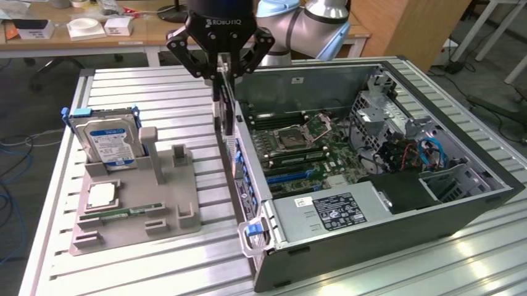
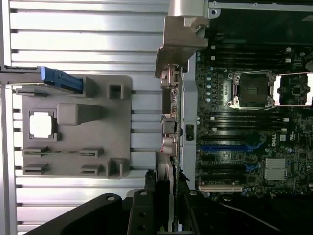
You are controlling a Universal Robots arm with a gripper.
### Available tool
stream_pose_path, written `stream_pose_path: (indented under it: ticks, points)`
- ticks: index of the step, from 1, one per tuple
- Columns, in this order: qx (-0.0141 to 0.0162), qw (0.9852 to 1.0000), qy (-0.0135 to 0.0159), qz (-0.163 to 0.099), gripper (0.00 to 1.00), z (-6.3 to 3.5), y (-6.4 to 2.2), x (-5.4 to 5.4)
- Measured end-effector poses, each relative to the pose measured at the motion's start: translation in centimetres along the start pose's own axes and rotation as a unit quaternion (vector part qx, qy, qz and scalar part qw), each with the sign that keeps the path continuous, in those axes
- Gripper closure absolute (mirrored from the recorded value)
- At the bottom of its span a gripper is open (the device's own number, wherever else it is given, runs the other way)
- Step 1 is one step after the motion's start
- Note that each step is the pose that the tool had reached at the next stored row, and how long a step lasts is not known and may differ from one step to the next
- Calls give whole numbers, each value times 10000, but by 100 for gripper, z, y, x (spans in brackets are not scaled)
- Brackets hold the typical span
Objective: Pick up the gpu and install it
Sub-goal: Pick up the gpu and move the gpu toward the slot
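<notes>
Pickup looked done: the hand was pinching the gpu by its top edge. The card hung upright and edge-on, right by the wall of the open PC case on the exterior view's left. I'd say it wasn't seated yet, since the blue slots on the motherboard looked bare. The case also held a power supply and an empty CPU socket. The grey holder on the desk had a hard drive, a CPU chip and a memory stick.

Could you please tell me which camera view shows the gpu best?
The wrist view: the gpu shows its silver bracket and ports, held in the gripper. The exterior view shows it edge-on, a thin dark strip.
</notes>
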State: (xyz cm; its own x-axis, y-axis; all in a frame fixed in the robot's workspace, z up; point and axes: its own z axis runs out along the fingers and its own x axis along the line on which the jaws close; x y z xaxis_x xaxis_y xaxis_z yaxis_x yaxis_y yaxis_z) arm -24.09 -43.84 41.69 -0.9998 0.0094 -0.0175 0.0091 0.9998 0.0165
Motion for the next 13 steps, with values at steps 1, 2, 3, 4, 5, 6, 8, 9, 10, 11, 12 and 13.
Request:
stream_pose_path:
  ticks: [1,2,3,4,5,6,8,9,10,11,12,13]
  points:
    - [0,10000,0,-2,73,0,0,-8]
    - [0,10000,0,-4,73,0,0,-17]
    - [0,10000,0,-6,73,0,0,-26]
    - [0,10000,0,-8,73,0,0,-34]
    - [0,10000,0,-10,73,1,0,-42]
    - [0,10000,0,-12,73,1,0,-51]
    - [0,10000,1,-17,73,1,1,-70]
    - [0,10000,1,-19,73,1,1,-79]
    - [0,10000,1,-22,73,1,1,-88]
    - [0,10000,0,-24,73,2,1,-98]
    - [0,10000,1,-27,73,2,1,-106]
    - [-1,10000,1,-29,73,2,1,-115]
